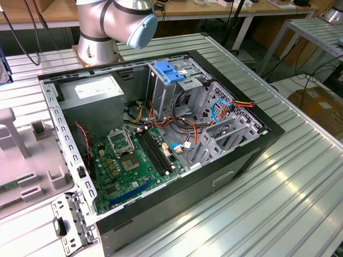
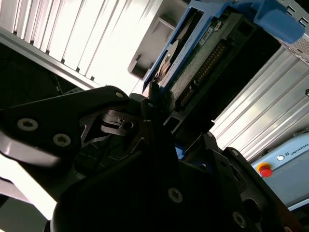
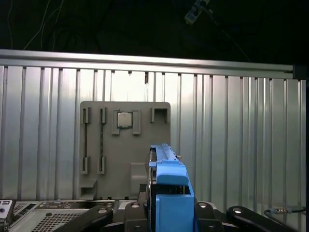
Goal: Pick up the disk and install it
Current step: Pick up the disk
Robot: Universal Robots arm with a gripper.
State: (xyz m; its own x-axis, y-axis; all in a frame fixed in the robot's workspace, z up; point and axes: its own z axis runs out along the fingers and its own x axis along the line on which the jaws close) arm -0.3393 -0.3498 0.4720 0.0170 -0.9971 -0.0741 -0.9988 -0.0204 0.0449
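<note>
The tool is clamped on the disk, its jaws pressed against the two flat faces with no gap showing. In the first wrist view the disk stands edge-on between the jaws, its blue rail running out past the tool's tips, and black links spread to either side. In the second wrist view the disk's row of metal connector pins faces the camera just ahead of the tool's dark body, which hides the near end of the disk. The disk is off the table, which lies well beyond the tool's tips. A grey tray with a square chip seated in it lies there too. In the exterior view the arm stands by the far side of the open computer case, a bent joint above its base. The rest of the arm is cut off at the picture's edge.
</note>
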